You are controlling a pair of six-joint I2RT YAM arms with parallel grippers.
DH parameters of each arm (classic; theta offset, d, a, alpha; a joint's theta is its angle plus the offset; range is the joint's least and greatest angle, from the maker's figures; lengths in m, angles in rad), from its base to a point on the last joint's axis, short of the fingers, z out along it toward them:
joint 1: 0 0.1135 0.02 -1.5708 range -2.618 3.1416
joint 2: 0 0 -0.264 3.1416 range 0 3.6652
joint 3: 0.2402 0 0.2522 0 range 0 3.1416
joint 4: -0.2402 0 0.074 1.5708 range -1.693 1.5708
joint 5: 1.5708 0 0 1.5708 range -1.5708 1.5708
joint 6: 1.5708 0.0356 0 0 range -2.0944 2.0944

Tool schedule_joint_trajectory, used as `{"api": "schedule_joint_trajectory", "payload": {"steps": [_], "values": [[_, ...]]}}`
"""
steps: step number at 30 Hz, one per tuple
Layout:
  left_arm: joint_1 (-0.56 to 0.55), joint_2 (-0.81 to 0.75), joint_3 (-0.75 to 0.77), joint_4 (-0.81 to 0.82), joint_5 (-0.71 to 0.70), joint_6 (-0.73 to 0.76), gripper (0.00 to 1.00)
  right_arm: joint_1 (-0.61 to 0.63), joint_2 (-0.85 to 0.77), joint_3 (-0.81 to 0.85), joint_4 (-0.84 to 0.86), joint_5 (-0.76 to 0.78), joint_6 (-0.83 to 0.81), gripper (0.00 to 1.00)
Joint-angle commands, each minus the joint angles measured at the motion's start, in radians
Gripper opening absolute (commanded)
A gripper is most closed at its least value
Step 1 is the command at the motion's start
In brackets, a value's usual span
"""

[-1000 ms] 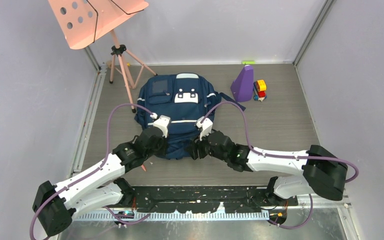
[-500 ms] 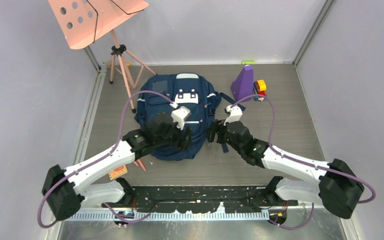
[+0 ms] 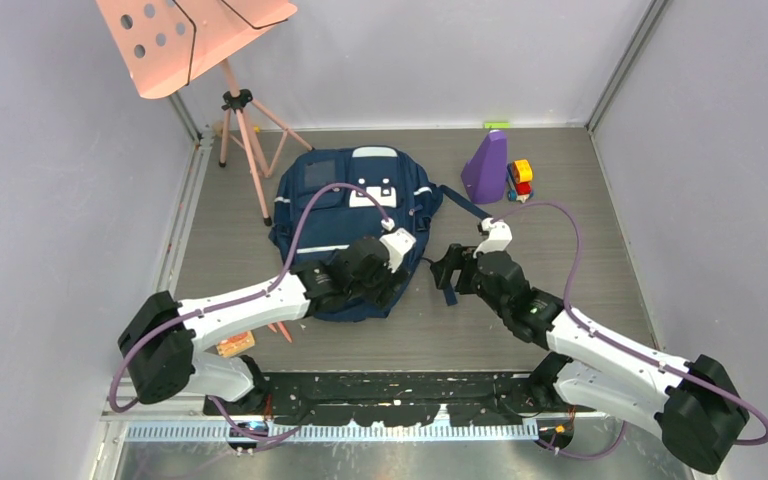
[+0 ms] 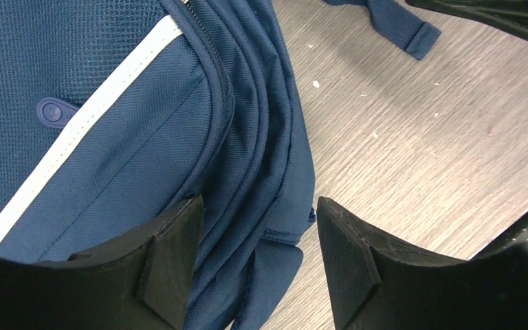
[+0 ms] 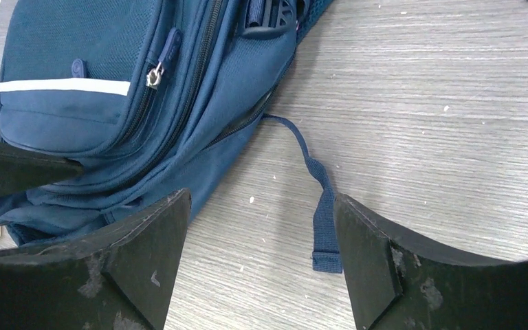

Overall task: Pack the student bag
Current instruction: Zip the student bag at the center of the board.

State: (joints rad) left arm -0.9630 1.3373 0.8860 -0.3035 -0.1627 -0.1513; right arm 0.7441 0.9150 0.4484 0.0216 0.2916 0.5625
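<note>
Both splayed, seemingly hovering: left gripper (image 4: 258, 206), right gripper (image 5: 261, 199).

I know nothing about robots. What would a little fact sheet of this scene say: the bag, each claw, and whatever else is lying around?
Bag: navy student bag, flat on the table, front up; the zips in view look closed
Left gripper: open, above the bag's near right corner, holding nothing
Right gripper: open, above the table beside the bag, over a loose strap
Far right: purple wedge with a red and yellow toy beside it
Far left: pink music stand
Contents of the bag: cannot tell
</note>
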Motion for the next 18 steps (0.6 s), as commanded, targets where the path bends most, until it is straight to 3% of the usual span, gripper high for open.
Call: {"api": "schedule_joint_trajectory", "payload": {"steps": [1,4,8,11,18], "values": [[-0.008,0.028,0.017,0.028,-0.121,0.026,0.60,-0.003,-0.027,-0.012,0.039,-0.023,0.005,0.82],[-0.013,0.033,0.012,0.023,-0.177,0.016,0.43,-0.004,-0.039,-0.026,0.080,-0.089,-0.031,0.82],[-0.013,0.010,0.002,0.035,-0.233,-0.016,0.19,-0.003,-0.021,-0.051,0.183,-0.316,-0.136,0.81],[-0.003,-0.019,-0.006,0.051,-0.200,-0.054,0.02,-0.002,0.021,-0.050,0.256,-0.434,-0.167,0.78],[0.120,-0.086,-0.033,0.075,0.111,-0.198,0.00,0.009,0.178,-0.041,0.495,-0.574,-0.196,0.74]]}}
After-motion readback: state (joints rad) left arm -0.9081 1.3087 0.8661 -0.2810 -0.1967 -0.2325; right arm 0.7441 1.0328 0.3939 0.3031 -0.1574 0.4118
